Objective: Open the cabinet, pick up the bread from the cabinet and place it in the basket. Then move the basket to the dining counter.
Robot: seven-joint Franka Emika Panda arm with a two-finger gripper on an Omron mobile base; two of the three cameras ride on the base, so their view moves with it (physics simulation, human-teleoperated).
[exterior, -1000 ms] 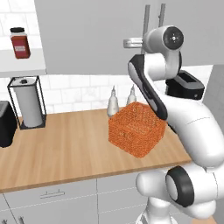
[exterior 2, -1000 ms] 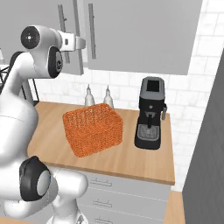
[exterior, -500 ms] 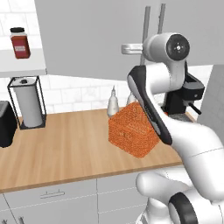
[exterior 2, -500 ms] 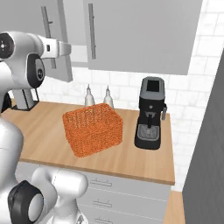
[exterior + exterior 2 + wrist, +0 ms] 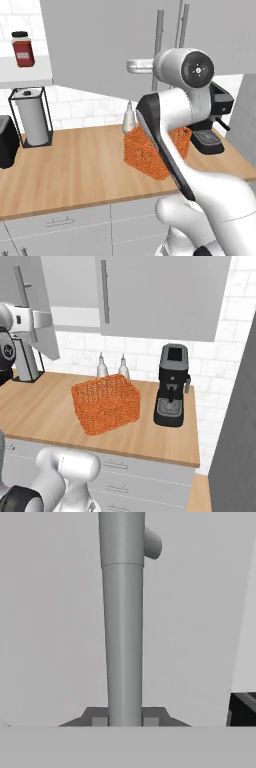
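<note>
Cabinet door: you had swung the cabinet leaf well out since a second ago; it filled the upper left and middle of the left base view, so step one was under way.
Hand: your gripper stayed clenched on the handle, bottom centre of the hand view.
Basket: the basket sat unmoved, centre of the right base view, beside the coffee machine.
Bread: you could not yet see it.

- Black coffee machine stands on the wood bench.
- Two pale bottles against the white tiles.
- Paper towel holder far along.
- Red jar up on a shelf.
</note>
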